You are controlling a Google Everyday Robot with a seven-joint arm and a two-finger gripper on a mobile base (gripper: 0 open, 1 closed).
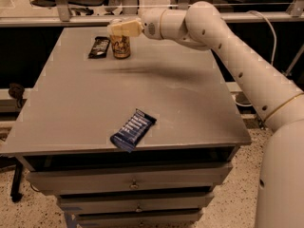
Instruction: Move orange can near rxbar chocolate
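orange can point(121, 47) upright, axis vertical | just beside rxbar chocolate point(99, 47) | pincer point(121, 28) at can top, grip: cannot tell

The gripper point(119, 28), over the far left of the table point(190, 103), covers the top of the orange can point(121, 49). Lettering on the rxbar chocolate point(99, 47) seems too small to read. The arm point(228, 46) runs off the right edge.

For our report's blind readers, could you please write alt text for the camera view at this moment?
The gripper is at the top of the upright orange can, which stands beside the rxbar chocolate near the far edge of the table. A blue-wrapped bar lies near the front edge.
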